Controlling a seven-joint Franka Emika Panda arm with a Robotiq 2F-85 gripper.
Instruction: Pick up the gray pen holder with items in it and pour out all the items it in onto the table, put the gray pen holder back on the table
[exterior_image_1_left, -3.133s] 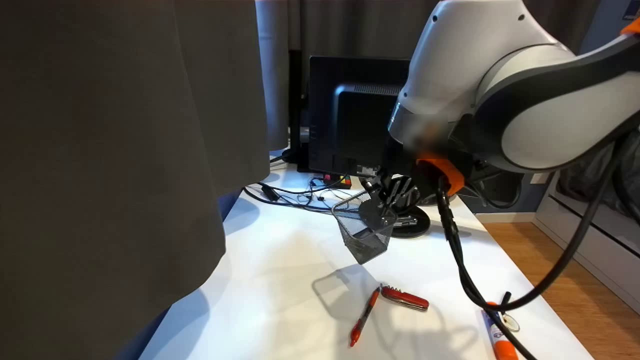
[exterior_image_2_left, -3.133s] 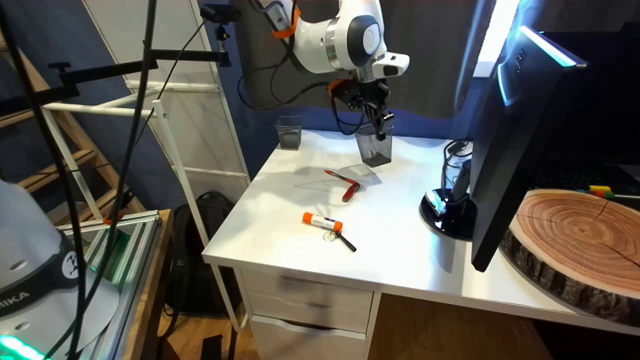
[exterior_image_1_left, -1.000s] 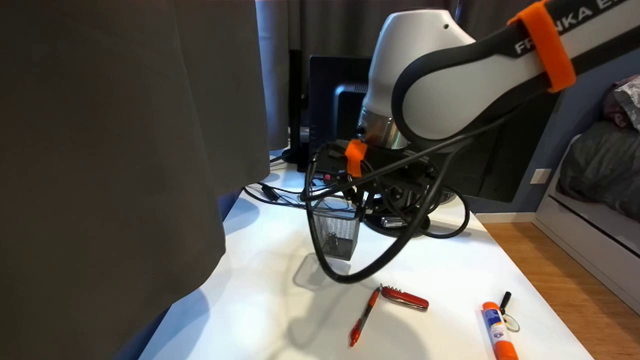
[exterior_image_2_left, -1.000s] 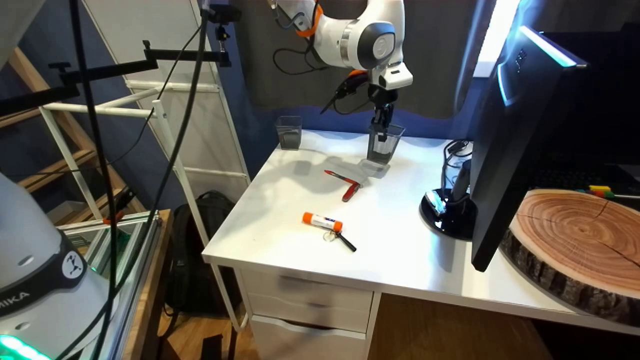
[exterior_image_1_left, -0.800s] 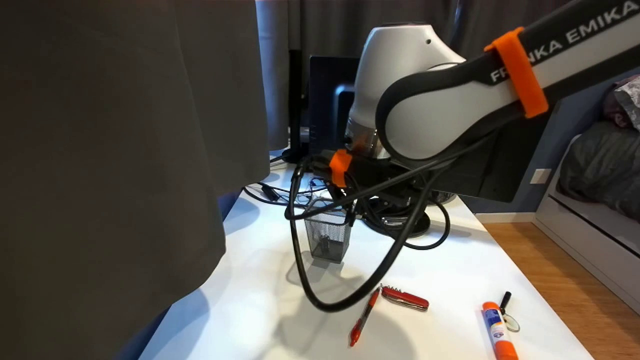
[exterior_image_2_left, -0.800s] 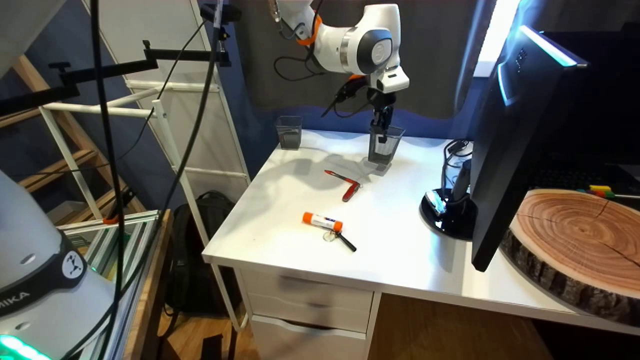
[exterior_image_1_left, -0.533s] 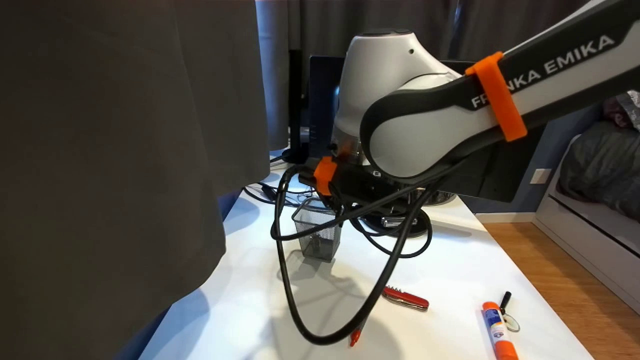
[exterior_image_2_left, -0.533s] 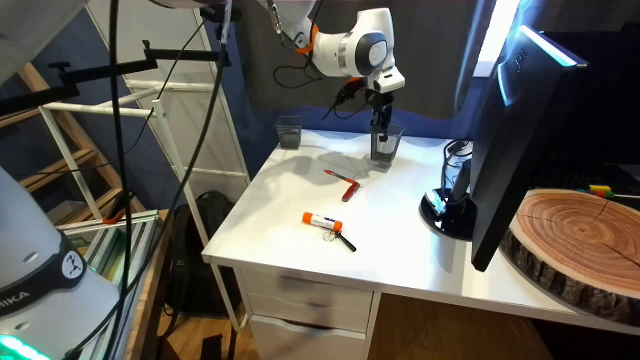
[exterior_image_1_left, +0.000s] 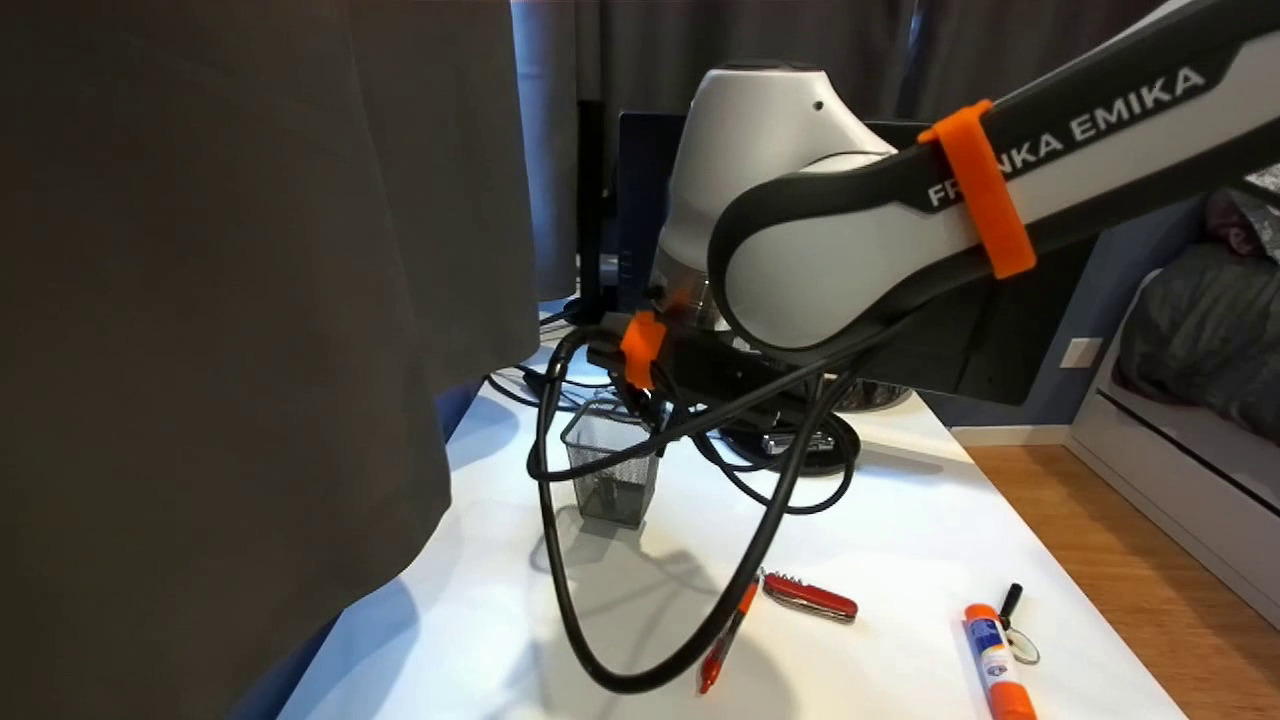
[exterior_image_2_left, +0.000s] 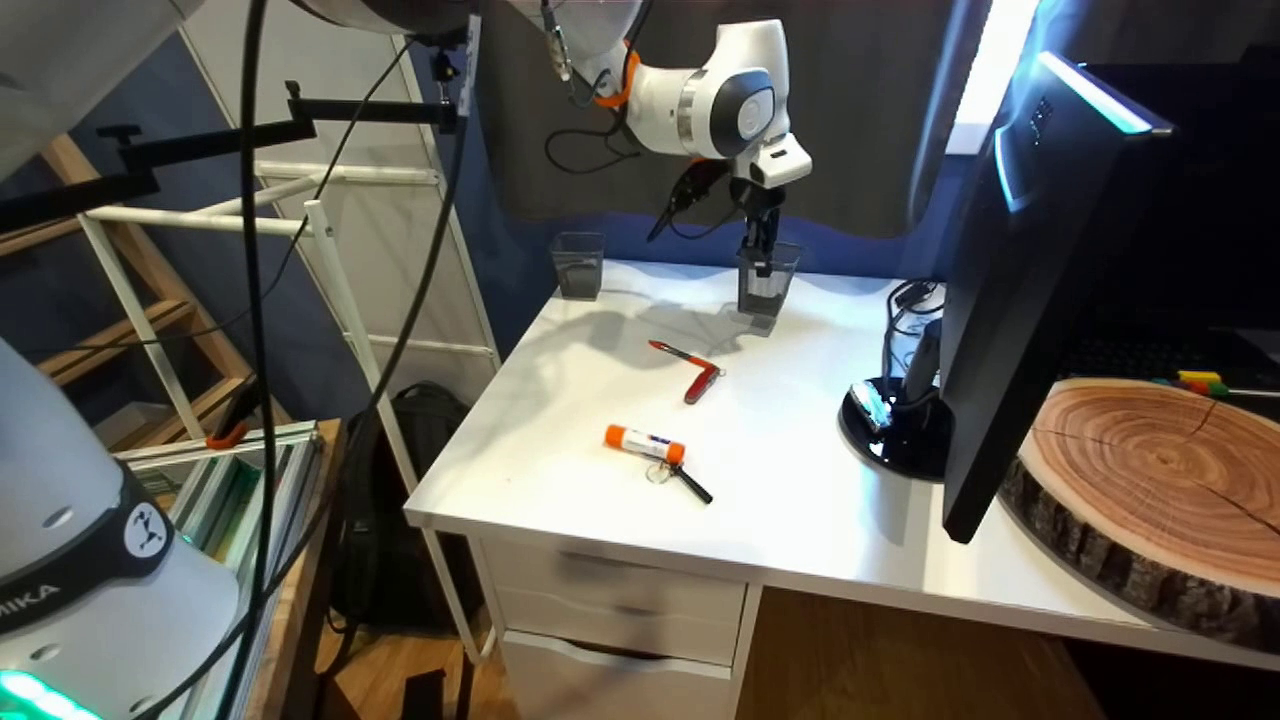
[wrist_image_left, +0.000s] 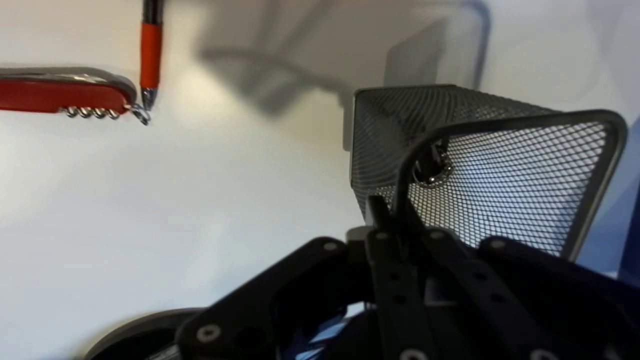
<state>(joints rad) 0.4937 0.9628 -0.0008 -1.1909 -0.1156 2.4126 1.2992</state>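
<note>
The gray pen holder (exterior_image_1_left: 610, 495), a dark mesh cup, is nearly upright just above the white table (exterior_image_2_left: 540, 450). It also shows in an exterior view (exterior_image_2_left: 782, 290) and in the wrist view (wrist_image_left: 500, 190). My gripper (wrist_image_left: 395, 212) is shut on its rim and wall; it also shows in an exterior view (exterior_image_2_left: 762, 262). A small dark item with a metal ring (wrist_image_left: 431, 167) is inside the holder. A red pen (exterior_image_2_left: 685, 353), a red pocket knife (exterior_image_2_left: 700, 385), a white glue stick with orange ends (exterior_image_2_left: 645, 443) and a black key fob (exterior_image_2_left: 692, 485) lie on the table.
A second mesh cup (exterior_image_2_left: 578, 270) stands at the table's back corner. The monitor (exterior_image_2_left: 1050, 300), its round black base (exterior_image_2_left: 890, 440), cables and a wood slice (exterior_image_2_left: 1160, 470) are further along the table. A curtain (exterior_image_2_left: 860, 120) hangs behind the arm. A black arm cable loops in an exterior view (exterior_image_1_left: 620, 682).
The pen holder has gone from tilted to nearly upright and moved toward the curtain side with my gripper. In the last half second it shifted only slightly. The things on the table have not moved.
</note>
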